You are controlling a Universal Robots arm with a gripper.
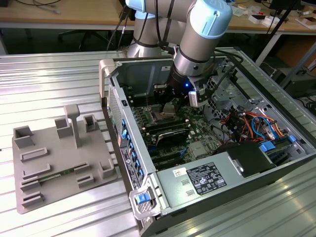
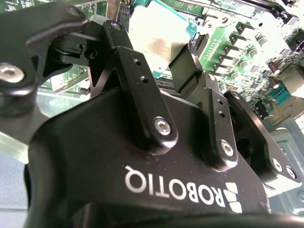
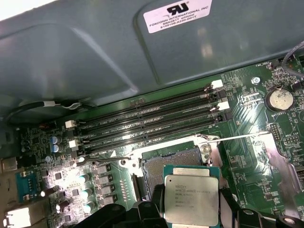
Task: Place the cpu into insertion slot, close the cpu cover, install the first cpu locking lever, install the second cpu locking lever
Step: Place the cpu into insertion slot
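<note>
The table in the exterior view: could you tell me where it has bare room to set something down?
Bare ribbed table lies beyond the grey fixture tray, toward the wooden bench, and along the near edge in front of that tray. Inside the computer case it is crowded: the gripper holds the cpu at the insertion slot.

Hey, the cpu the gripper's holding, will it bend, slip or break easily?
The cpu looks like a flat, metal-topped plate, so it is probably stiff and light. The gripper pinches only its thin edges, so it could slip or tilt. It is held over the insertion slot, so a skewed drop might damage the socket.
</note>
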